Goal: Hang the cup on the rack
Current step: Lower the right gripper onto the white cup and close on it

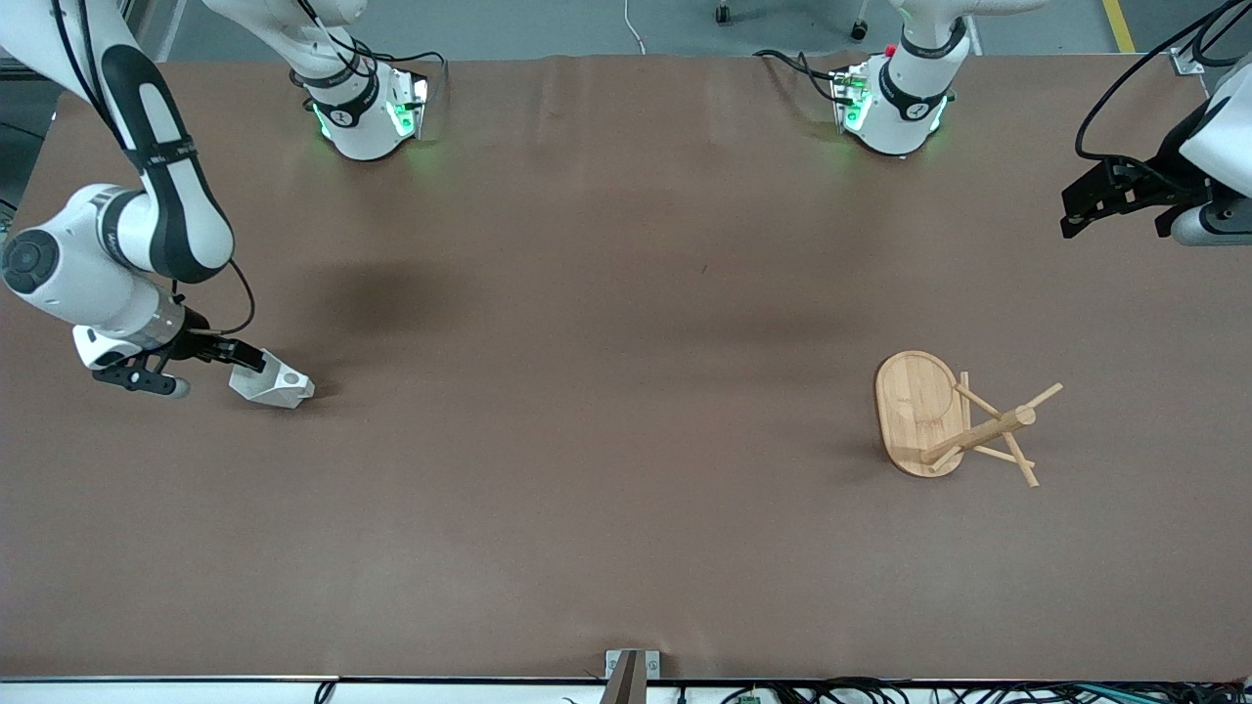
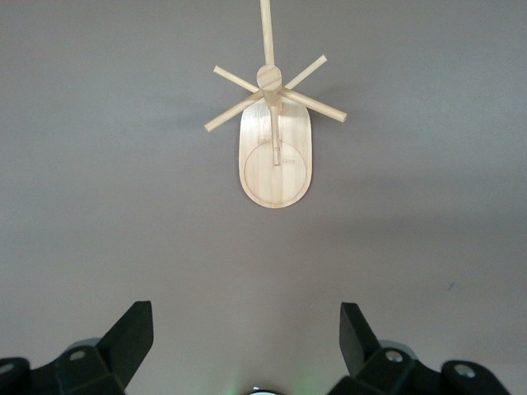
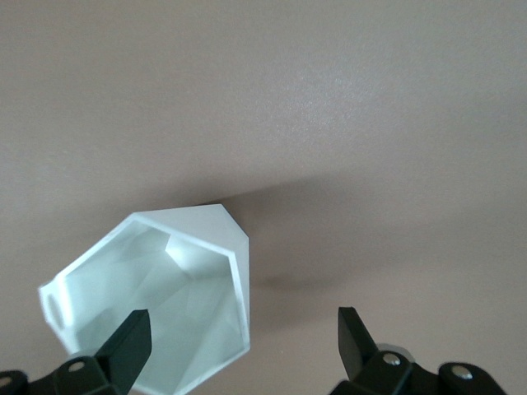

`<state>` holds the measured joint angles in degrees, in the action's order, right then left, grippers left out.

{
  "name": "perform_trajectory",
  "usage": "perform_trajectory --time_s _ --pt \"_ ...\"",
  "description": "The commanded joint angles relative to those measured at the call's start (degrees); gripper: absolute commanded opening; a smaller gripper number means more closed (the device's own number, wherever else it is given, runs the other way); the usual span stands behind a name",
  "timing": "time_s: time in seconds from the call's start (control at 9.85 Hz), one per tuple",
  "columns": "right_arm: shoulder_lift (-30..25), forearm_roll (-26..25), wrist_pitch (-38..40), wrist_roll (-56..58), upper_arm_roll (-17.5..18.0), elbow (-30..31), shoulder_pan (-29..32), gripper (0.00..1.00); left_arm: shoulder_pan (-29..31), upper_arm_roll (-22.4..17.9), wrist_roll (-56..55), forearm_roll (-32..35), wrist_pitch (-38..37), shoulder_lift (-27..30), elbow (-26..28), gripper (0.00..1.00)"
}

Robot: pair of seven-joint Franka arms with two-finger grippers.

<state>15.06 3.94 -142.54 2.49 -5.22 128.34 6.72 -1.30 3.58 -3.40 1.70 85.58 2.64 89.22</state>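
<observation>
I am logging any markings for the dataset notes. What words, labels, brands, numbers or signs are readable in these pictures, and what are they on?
None can be read.
The cup, at the right pincer: plain white, no marking visible.
The rack, standing on its base; the left pincer waits open, up toward the left arm's end of the table: bare bamboo, only a circular line on its base.
Round marks on the arm bases: too small to read.

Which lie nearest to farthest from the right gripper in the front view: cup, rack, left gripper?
From the right gripper:
1. Cup, at its fingertips, right arm's end.
2. Rack, toward the left arm's end.
3. Left gripper, waiting open over the table edge at that end.
</observation>
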Motion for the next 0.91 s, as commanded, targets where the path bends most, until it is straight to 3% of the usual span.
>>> perform_trajectory --time_s 0.0,0.2,0.3,0.41,0.51,0.71,0.81 --pt "1.9 0.7 -3.1 -0.9 0.4 0.3 0.1 0.87 0.2 -0.1 0.4 -1.1 0.1 -0.8 0.8 1.0" --pt "2.2 0.9 -3.2 -0.9 0.3 0.2 0.1 0.58 0.4 -0.1 0.4 -1.2 0.8 -1.1 0.8 1.0" --pt "2.2 0.9 -3.2 -0.9 0.4 0.2 0.1 0.35 0.3 -0.1 0.4 -1.1 1.1 -1.2 0.8 1.0" --pt "2.2 0.9 -3.1 -0.9 0.4 0.2 0.0 0.05 0.3 -0.1 0.3 -1.0 1.3 -1.5 0.8 1.0" --pt "2.2 0.9 -2.7 -0.4 0.4 -0.2 0.1 0.0 0.3 -0.1 0.3 -0.9 2.1 -2.0 0.8 1.0" --pt "1.6 0.9 0.0 0.3 0.4 -1.5 -0.1 0.01 0.4 -0.2 0.3 -0.9 2.2 -2.2 0.9 1.0" --pt "0.6 0.9 8.5 0.9 0.6 -5.7 -0.3 0.01 0.4 -0.2 0.3 -0.9 2.2 -2.2 0.9 1.0"
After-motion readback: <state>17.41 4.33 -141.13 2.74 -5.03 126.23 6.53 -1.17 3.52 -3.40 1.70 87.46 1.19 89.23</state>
